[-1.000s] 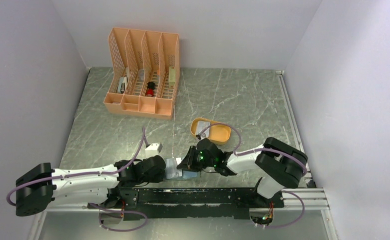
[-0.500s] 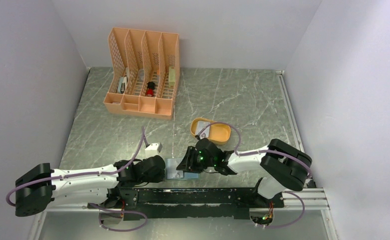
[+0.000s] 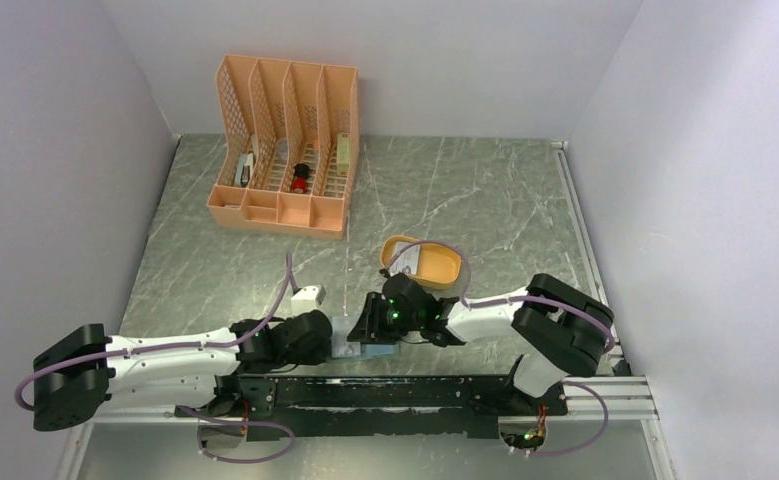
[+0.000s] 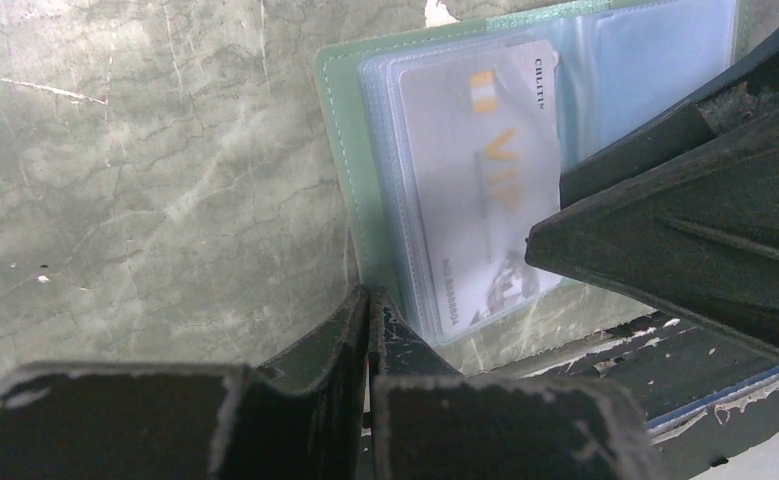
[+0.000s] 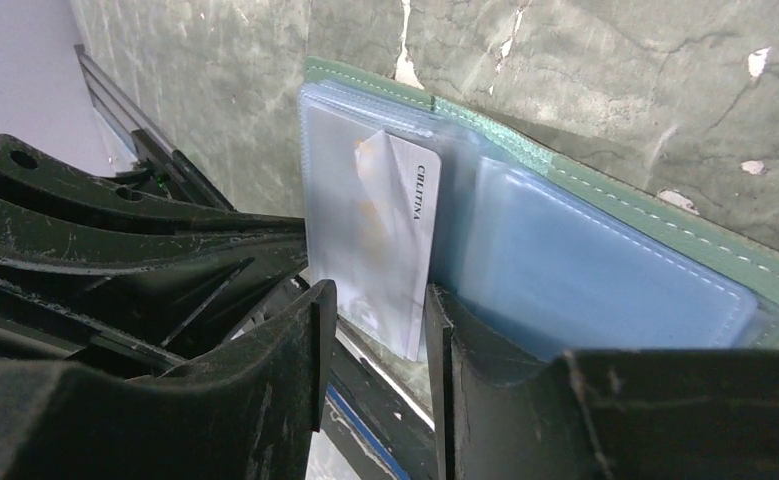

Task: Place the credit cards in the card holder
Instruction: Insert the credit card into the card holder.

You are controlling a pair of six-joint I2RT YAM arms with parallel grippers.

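Two hands meet over the open card holder (image 3: 348, 345) at the table's (image 3: 465, 190) near edge, seen from above. Left wrist: the left hand (image 4: 370, 325) is pinched shut at the holder's corner; whether it grips the cover I cannot tell. Right wrist: the right hand (image 5: 375, 340) stands parted, loose around a credit card (image 5: 400, 240) half seated in a clear sleeve (image 5: 330, 170). Insertion looks underway; next, nudge it fully home.
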